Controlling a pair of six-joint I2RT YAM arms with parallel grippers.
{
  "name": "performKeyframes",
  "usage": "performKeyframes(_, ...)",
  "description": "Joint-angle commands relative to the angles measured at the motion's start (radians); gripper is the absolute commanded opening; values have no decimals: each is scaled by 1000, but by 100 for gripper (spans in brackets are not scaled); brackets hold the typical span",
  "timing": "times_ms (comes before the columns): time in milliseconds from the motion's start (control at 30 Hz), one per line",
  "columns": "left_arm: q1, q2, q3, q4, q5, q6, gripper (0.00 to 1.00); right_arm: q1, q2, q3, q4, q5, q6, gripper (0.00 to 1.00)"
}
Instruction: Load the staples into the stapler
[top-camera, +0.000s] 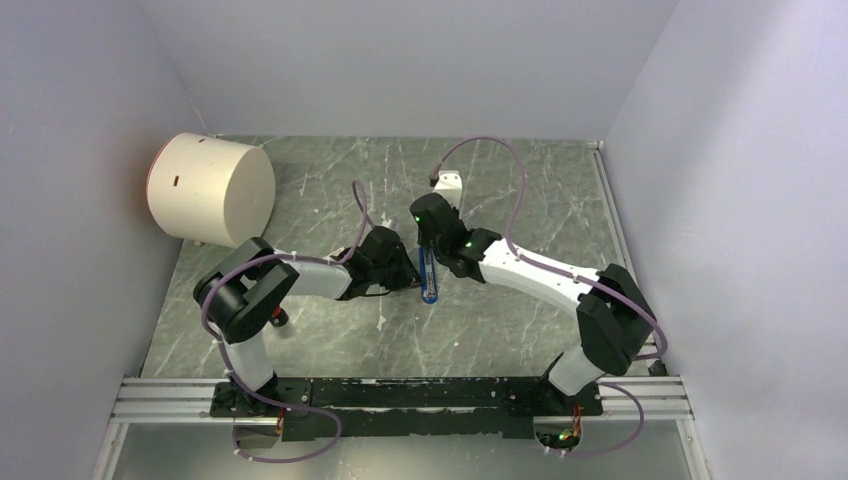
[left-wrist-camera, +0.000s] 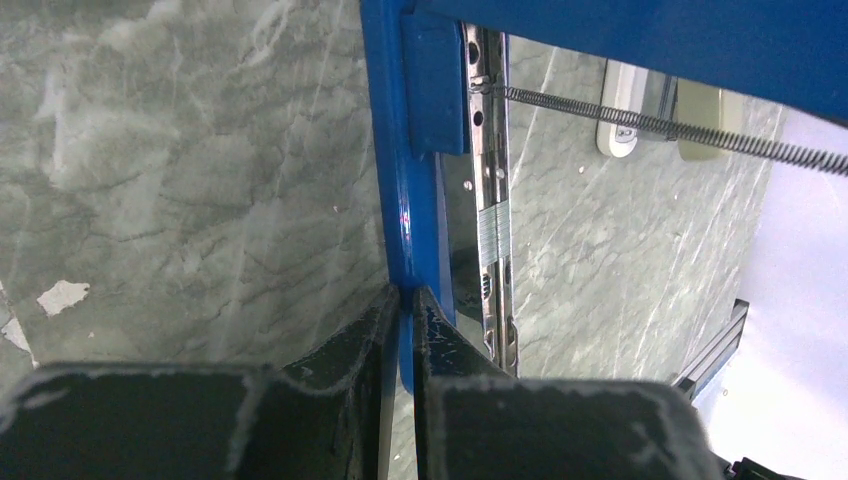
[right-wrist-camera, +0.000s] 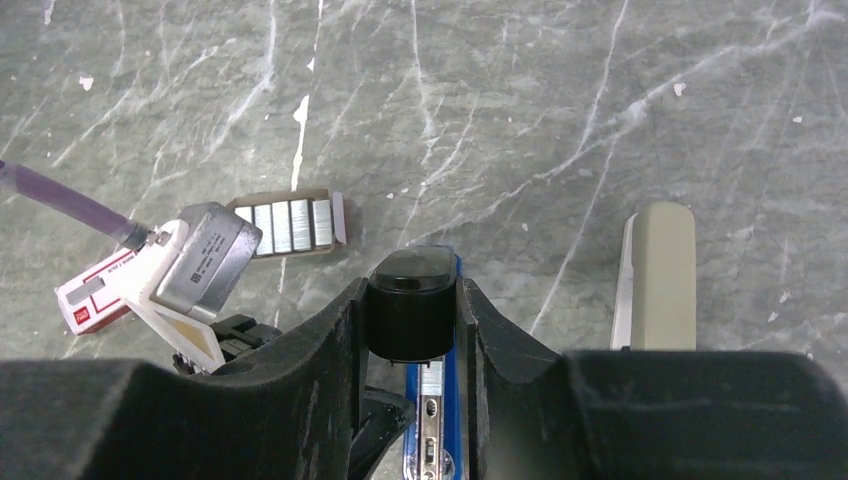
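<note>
You have the stapler (top-camera: 429, 275), likely light, stiff and slick, hinged open over the middle of the tabletop (top-camera: 500, 330): left claw (left-wrist-camera: 405, 298) pinched on its thin blue wall, right claw (right-wrist-camera: 410, 300) clamped on its black end, both sound holds.

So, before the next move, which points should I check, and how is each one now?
1. Left gripper shut on the wall of the stapler: ok.
2. Right gripper clamped on the black end of the stapler: ok.
3. Stapler open, spring stretched: ok.
4. Staples lying in the metal channel: ok.
5. Staples seated flat and fully forward: cannot tell.
</note>
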Motion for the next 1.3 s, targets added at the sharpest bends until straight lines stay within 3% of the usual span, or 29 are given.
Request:
performKeyframes(0,-3,83,-36,-155,-56,45,13,15,-11,-64,-27,52,65,21)
performKeyframes(533,-4,99,-24,-154,-49,48,13,127,-21,-115,-113,197,174,21)
performKeyframes(1267,-3,84,-28,-148,-54,54,13,182,4,-152,-227,87,298,20)
